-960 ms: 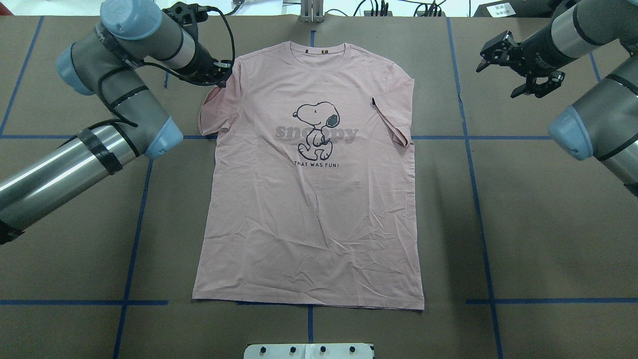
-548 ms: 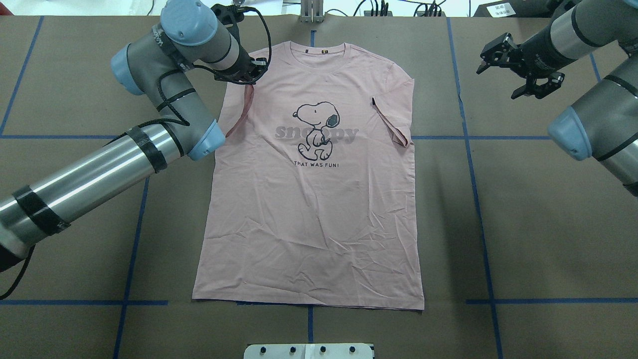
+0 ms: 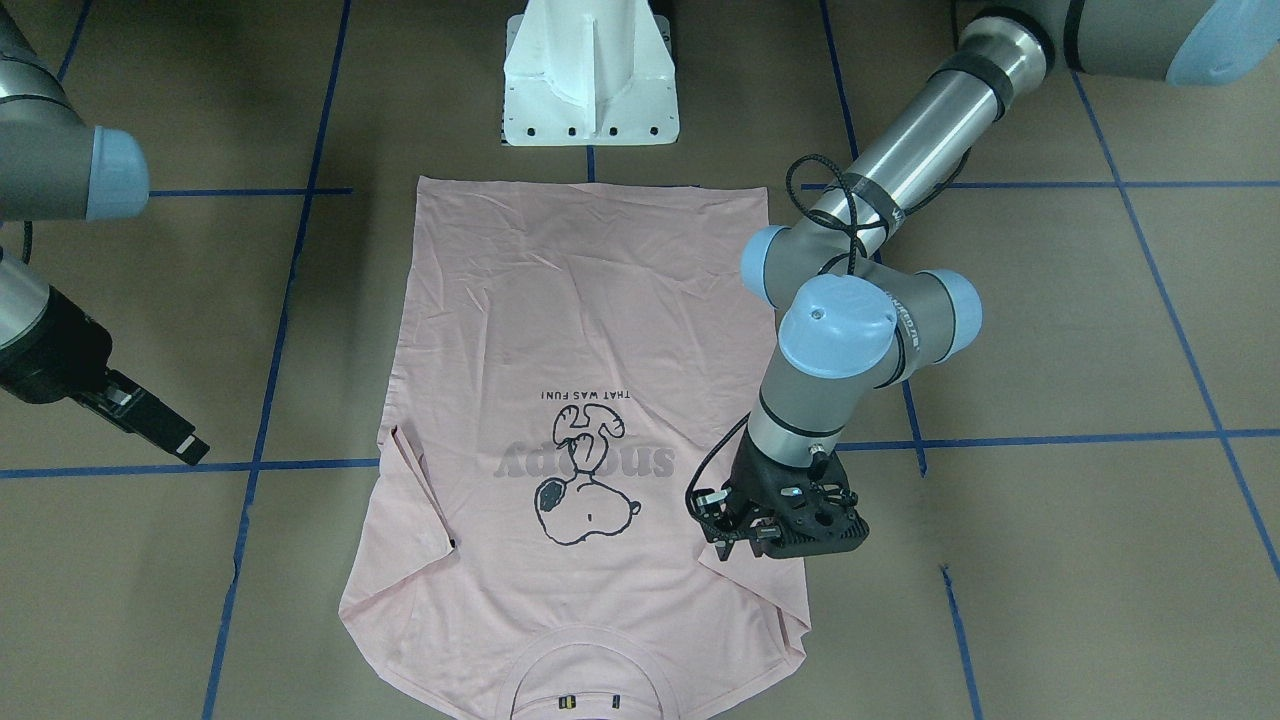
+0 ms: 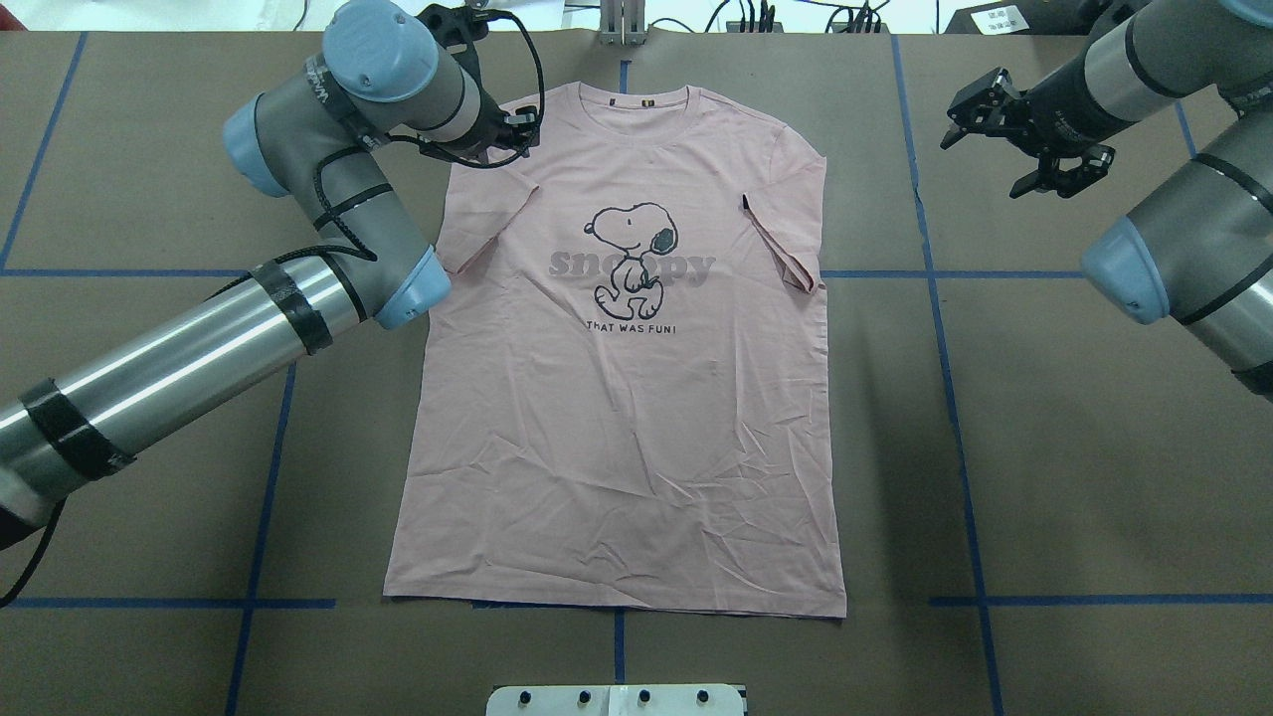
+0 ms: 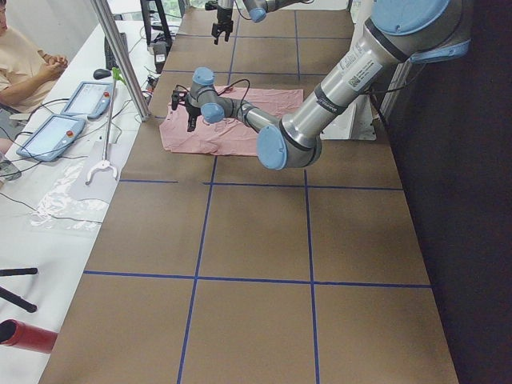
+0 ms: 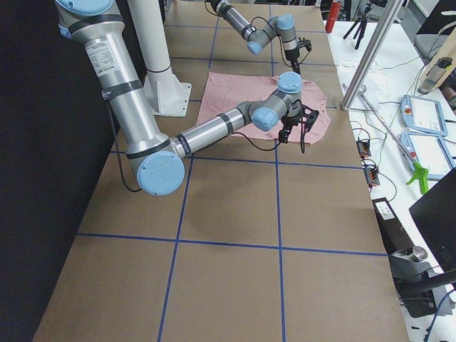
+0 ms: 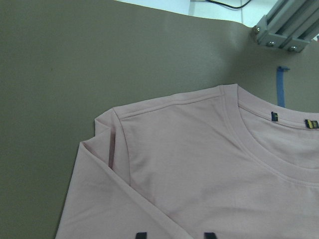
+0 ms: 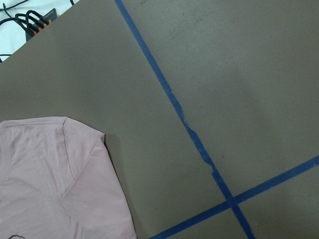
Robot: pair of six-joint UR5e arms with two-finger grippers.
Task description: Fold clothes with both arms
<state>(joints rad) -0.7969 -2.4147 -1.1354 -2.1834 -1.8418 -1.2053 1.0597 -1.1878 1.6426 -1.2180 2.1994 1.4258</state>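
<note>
Shirt (image 4: 636,418) lies flat on the table (image 4: 1044,447), print up, collar at the far edge, hem toward the robot. Both sleeves lie tucked in over the body.

Left gripper (image 4: 512,129) sits over the shirt's left shoulder, jaws apart, nothing between them. The wrist camera shows the two fingertips (image 7: 141,234) spaced over the cloth; whether they touch it is hard to tell, probably just above.

Right gripper (image 4: 995,149) is spread wide and empty, over bare table well off the shirt's right shoulder.

Step in hand looks like sleeve tucking ending on the left side. To do it well: lift the left gripper straight up so the sleeve is not dragged back out, then bring the right one in so both take the shoulders evenly.

Around: blue tape lines (image 4: 945,348) on the table, a metal post (image 4: 622,20) just beyond the collar, the white base (image 3: 590,80) near the hem. Nothing lies on the shirt; only the post crowds the collar end
</note>
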